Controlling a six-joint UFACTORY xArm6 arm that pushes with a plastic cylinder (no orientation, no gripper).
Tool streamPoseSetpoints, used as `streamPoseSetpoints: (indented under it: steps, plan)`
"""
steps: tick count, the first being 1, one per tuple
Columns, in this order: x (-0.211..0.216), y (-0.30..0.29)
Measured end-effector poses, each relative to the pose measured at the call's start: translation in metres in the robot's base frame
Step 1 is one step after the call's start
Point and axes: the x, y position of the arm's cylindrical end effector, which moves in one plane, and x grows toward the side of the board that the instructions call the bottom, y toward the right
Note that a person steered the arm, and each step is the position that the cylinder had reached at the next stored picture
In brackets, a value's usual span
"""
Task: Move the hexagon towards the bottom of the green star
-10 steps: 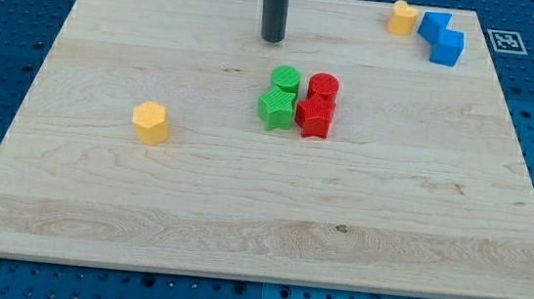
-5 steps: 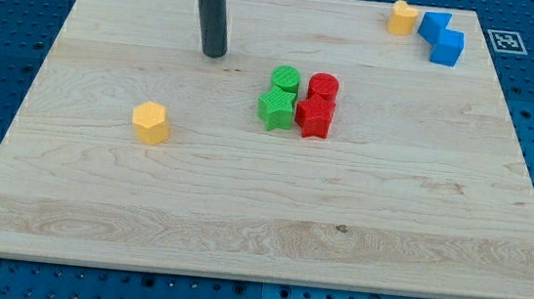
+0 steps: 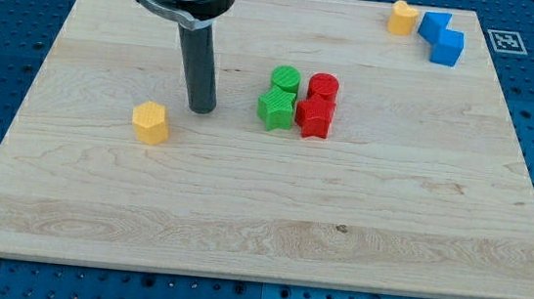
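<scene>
So, camera view: my tip [image 3: 201, 110] sits on the board [image 3: 66, 199] between the yellow hexagon [image 3: 151, 123] and the green star [image 3: 275, 109], touching neither, nearer the hexagon. No jaws on this rig, just a bare rod. The hexagon is at the view's left, well apart from the star, so the push looks not yet started. The star is packed against the green cylinder [image 3: 286, 79], red star [image 3: 314, 118] and red cylinder [image 3: 323, 86]. Left to do: get the tip to the hexagon's left, then shove it rightward to below the star.
</scene>
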Motion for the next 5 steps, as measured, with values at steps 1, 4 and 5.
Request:
streamPoseSetpoints:
  steps: [1, 4, 5]
  plan:
    - [0.017, 0.000]
    - [0.041, -0.010]
    - [0.021, -0.052]
